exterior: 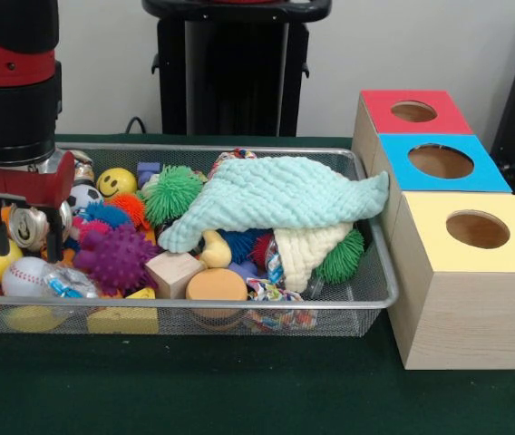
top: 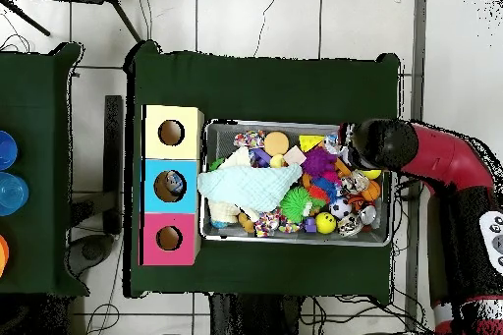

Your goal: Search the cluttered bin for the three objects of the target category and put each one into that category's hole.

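Green table: silver can [exterior: 27, 227] behind end effector [exterior: 25, 237] fingers.

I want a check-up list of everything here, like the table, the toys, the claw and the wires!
Surface: dark green cloth-covered table.
Job's things: wire mesh bin full of toys; red-topped, blue-topped and yellow-topped wooden boxes with holes.
Clutter: mint knitted cloth, purple spiky ball, yellow smiley ball.
Claw: down in bin, open in front of shiny crumpled metal can.
Cables: black wires on tiled floor.
Surroundings: black stand.
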Tool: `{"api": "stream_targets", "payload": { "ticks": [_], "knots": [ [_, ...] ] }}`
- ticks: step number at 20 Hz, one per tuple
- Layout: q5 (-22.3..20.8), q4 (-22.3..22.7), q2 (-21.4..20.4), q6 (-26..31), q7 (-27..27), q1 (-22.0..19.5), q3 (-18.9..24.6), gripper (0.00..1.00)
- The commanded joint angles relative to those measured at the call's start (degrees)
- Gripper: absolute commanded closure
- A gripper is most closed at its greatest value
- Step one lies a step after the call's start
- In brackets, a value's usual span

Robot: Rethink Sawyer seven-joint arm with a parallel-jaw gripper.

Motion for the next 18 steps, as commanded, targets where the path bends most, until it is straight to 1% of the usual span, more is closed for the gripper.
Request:
{"api": "stream_targets", "payload": {
  "ticks": [1,4,10,14,18],
  "knots": [
    [-0.1,4.7,-1.2,3.5,-4.3,-0.7,2.3,0.00],
    [-0.2,4.7,-1.2,3.6,-4.2,-0.6,2.1,0.00],
    [-0.2,4.7,-0.5,1.8,-4.4,-1.1,3.0,0.00],
    [0.9,5.0,-0.9,3.9,-5.5,-1.4,3.8,0.00],
    [0.7,5.1,-0.7,2.4,-5.8,-1.4,4.5,0.00]
  ]
}}
